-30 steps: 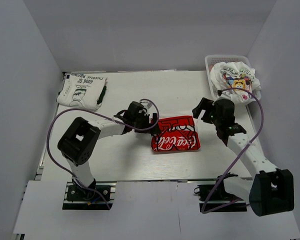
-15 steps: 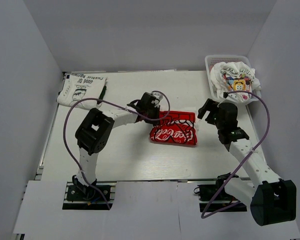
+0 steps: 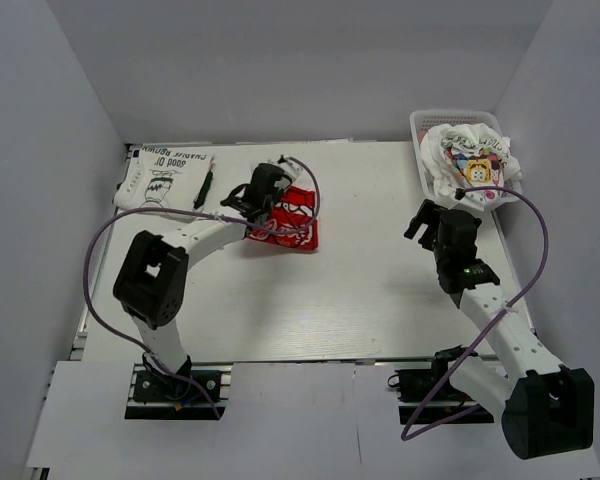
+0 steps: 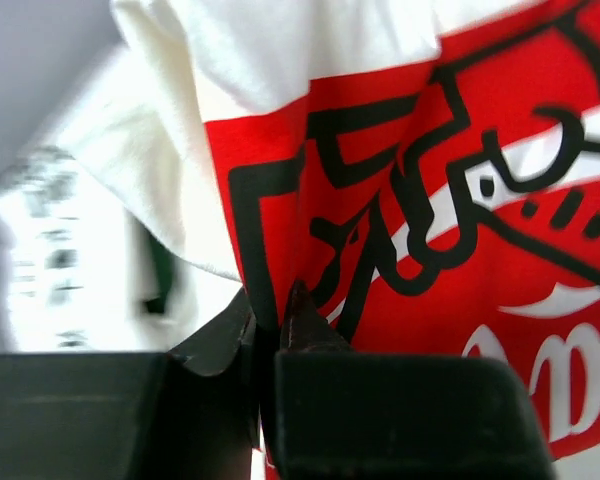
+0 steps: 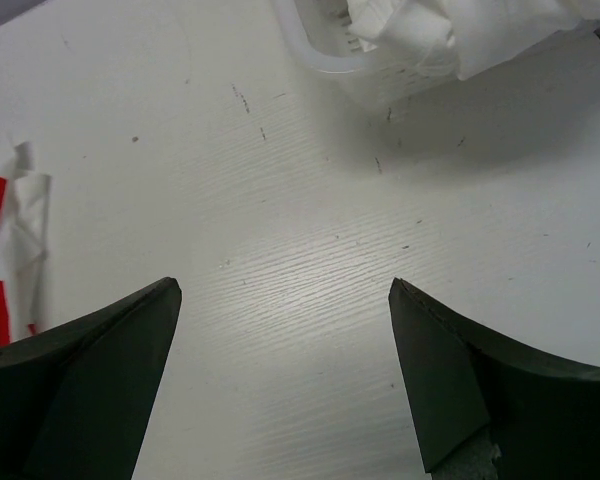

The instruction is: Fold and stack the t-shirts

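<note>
My left gripper [image 3: 267,210] is shut on an edge of the red-and-white logo t-shirt [image 3: 292,222], which hangs above the table left of centre. In the left wrist view the jaws [image 4: 270,312] pinch the red printed cloth [image 4: 460,200]. The folded t-shirt with green-black lettering [image 3: 166,176] lies flat at the far left, to the left of the held one. My right gripper [image 3: 423,218] hangs open over bare table [image 5: 285,300], holding nothing. The yellow cartoon t-shirt [image 3: 470,160] lies crumpled in the basket.
The white mesh basket [image 3: 421,130] stands at the back right corner, its rim [image 5: 320,55] just ahead of the right gripper. A dark pen-like object [image 3: 205,186] lies beside the folded shirt. Grey walls enclose the table on three sides.
The left gripper closed on the red-and-white shirt and carried it left and back, toward the folded shirt. The right arm drew away to the right, still open.
</note>
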`<state>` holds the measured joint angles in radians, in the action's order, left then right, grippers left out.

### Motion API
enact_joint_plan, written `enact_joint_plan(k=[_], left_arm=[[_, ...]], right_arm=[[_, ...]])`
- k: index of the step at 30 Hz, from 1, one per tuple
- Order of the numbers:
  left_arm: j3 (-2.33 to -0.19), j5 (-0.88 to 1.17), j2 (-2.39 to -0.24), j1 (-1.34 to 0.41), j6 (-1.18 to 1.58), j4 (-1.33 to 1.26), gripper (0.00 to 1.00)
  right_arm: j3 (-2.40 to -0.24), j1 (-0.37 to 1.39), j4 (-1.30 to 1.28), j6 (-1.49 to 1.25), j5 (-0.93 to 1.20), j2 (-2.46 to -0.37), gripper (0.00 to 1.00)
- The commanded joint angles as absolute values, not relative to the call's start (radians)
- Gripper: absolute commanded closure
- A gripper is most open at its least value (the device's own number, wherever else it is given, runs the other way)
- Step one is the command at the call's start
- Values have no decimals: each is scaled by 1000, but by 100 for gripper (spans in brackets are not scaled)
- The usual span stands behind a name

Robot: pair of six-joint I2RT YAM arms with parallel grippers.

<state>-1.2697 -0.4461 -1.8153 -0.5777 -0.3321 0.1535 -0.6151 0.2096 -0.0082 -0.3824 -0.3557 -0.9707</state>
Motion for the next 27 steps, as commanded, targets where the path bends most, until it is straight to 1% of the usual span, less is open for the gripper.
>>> enact_joint_plan(k=[1,5,9,13,17,22,27], left_arm=[[-1270,-528,-1692,-503,-535,38,100],[-1307,-450,-1671,-404,-571,101,100],[-1394,-355,-1681,-321,-626,201,100],[-1426,-354,-1709,-229,-652,204,100],[-1500,-275,-1732,-158,-676,279,100],[-1646,-233,-1793,-94,-695,376,100],[-1723,-198,-1822,-60,-719,446,100]], right_arm=[[-621,207,14,-365,-400,-983,10],[-629,219,11,-364,-410,-999,10],[-641,206,3,-361,-423,-1029,10],[-652,206,2,-364,-437,-1061,10],[-667,207,2,-364,-440,-1107,10],[-687,207,-38,-370,-443,-1153,10],[-689,207,-43,-370,-443,-1143,10]])
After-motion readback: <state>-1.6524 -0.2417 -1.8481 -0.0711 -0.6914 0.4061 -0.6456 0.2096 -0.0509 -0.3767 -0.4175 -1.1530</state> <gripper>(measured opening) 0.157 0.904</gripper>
